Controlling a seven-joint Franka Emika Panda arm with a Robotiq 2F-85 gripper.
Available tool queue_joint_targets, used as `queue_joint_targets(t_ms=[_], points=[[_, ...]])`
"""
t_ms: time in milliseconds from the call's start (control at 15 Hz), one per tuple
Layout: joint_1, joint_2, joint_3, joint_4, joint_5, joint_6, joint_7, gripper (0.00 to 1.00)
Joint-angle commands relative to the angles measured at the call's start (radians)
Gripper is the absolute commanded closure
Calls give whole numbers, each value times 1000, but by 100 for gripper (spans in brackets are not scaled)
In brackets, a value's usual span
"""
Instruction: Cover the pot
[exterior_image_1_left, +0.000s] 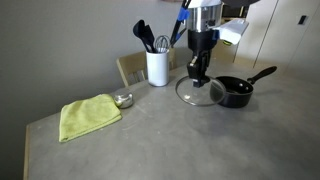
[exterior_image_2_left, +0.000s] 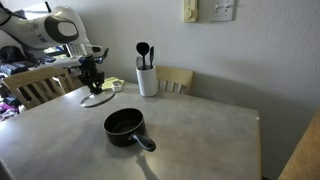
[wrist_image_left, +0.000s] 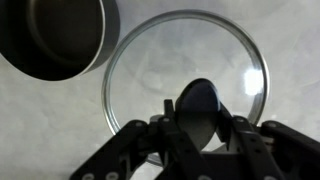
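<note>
The pot (exterior_image_1_left: 236, 93) is a small shallow black saucepan with a long handle. It stands uncovered on the grey table in both exterior views (exterior_image_2_left: 124, 124) and fills the top left corner of the wrist view (wrist_image_left: 55, 40). The round glass lid (exterior_image_1_left: 190, 96) hangs beside it, above the table, and also shows in an exterior view (exterior_image_2_left: 98, 99) and in the wrist view (wrist_image_left: 170, 55). My gripper (exterior_image_1_left: 200, 76) points straight down over the lid (exterior_image_2_left: 93, 80). Its fingers (wrist_image_left: 197, 118) are closed on the lid's black knob (wrist_image_left: 197, 105).
A white utensil holder (exterior_image_1_left: 157, 67) with black utensils stands behind the lid, also in an exterior view (exterior_image_2_left: 147, 80). A green cloth (exterior_image_1_left: 88, 115) and a tiny metal bowl (exterior_image_1_left: 123, 100) lie further along the table. Wooden chairs (exterior_image_2_left: 175, 78) stand at the table's far side.
</note>
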Motion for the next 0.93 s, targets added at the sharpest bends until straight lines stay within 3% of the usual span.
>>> queue_joint_targets(t_ms=[0,267,867], points=[[-28,-75,-29,-37,-25,-20,38,85],[-67,-98,-54,-22,-44,-18,-7,85],[-174,-102,-67,-42,-58,-4,-251,85]])
